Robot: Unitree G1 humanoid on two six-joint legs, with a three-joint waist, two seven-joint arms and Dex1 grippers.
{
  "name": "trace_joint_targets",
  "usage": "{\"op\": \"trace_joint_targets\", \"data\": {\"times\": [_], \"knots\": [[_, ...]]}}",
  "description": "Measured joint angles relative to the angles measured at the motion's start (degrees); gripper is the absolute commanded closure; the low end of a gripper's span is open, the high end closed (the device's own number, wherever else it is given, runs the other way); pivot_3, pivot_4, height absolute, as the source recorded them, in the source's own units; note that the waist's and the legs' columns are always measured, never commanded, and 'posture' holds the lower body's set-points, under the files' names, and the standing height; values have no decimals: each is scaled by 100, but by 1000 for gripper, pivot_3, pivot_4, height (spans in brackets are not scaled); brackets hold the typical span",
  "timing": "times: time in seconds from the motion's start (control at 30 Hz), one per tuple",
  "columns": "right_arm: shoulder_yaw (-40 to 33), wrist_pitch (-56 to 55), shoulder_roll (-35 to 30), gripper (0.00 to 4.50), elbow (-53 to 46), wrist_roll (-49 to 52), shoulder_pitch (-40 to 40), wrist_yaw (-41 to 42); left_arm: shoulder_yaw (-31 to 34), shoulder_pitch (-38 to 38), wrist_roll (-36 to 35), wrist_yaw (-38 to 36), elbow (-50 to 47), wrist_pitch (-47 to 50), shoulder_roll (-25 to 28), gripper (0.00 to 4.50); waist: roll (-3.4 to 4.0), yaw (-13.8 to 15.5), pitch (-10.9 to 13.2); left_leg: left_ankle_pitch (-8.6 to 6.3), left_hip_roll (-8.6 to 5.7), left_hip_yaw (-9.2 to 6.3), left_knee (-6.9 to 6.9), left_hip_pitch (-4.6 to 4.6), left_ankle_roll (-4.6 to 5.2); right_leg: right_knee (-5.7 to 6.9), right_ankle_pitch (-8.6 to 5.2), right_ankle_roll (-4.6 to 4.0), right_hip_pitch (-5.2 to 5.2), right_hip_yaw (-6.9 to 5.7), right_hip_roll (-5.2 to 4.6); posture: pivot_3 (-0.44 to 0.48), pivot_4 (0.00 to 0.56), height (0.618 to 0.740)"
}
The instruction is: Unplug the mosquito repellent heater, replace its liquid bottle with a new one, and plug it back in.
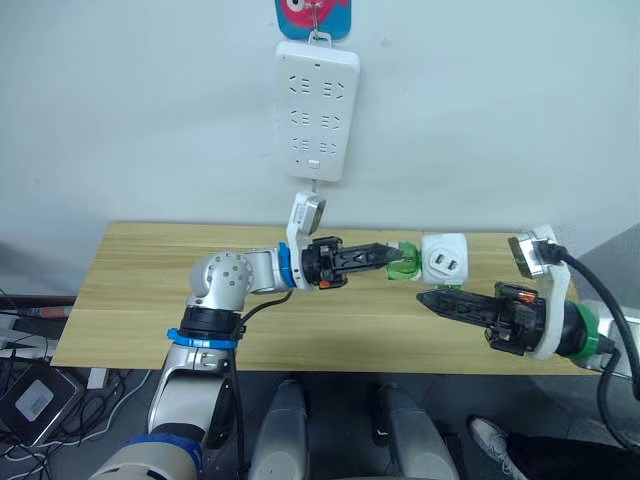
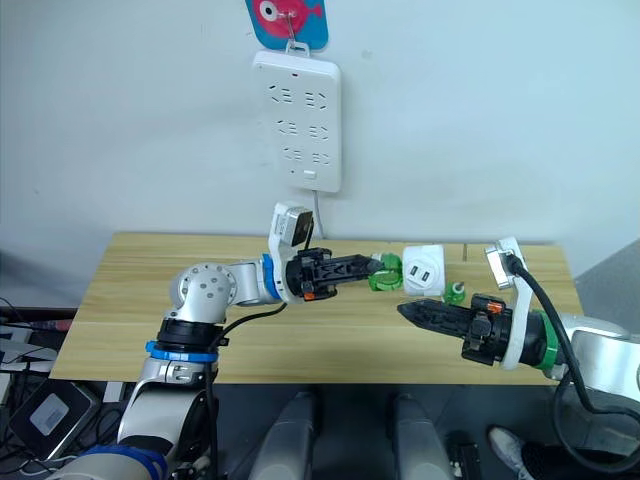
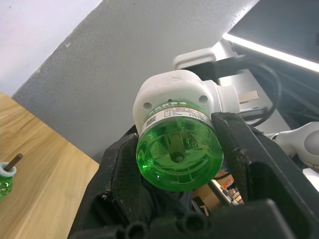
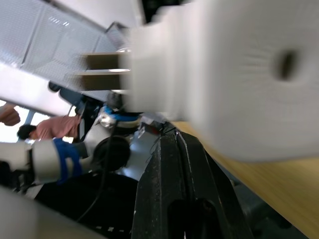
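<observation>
Now left fingers (image 1: 392, 256) clench the bottle (image 1: 404, 262) of the heater (image 1: 444, 261) above the table (image 1: 140, 290); right fingers (image 1: 428, 299) closed.

A translucent green liquid bottle (image 3: 179, 154) is being shown screwed into the white mosquito repellent heater (image 3: 177, 94) (a white label with dark print is ringing the bottle's neck). Black fingers (image 3: 244, 164) are being seen on the left gripper (image 1: 385, 256). A pale wood-grain table (image 1: 130, 290) is being displayed beneath a white power strip (image 1: 317, 108)
</observation>
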Motion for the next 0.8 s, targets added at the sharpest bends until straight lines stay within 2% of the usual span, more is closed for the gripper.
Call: {"op": "trace_joint_targets", "data": {"times": [0.13, 0.37, 0.53, 0.8], "knots": [[43, -207, -161, 4468, -85, 0, -166, 297, -67, 11, 69, -9, -1, -12, 2, 2238, 0, -1, 0, 0, 0, 0, -1, -1, 0, -4, 0, 0, 0, 0, 0, 115, 312, 740], [263, -283, -72, 4468, 101, 1, -983, 301, -160, 103, 146, -99, -54, -28, 56, 2238, 0, -1, 0, 0, 0, -1, -3, -2, 0, -6, 0, 0, 0, -1, 0, 116, 310, 740], [265, -88, 230, 4468, 539, 6, -1473, -111, -216, 177, 164, -153, -101, -22, 91, 2238, 0, 0, 0, 0, 1, -2, -5, -2, 0, -7, 0, 0, 0, -3, -2, 118, 308, 740], [262, 172, 571, 4468, 829, 61, -1728, -738, -221, 216, 192, -145, -115, 0, 130, 2238, 0, 0, 0, 0, 1, -2, -12, -2, 0, -8, 0, 0, 0, -3, -2, 119, 310, 740]]}}
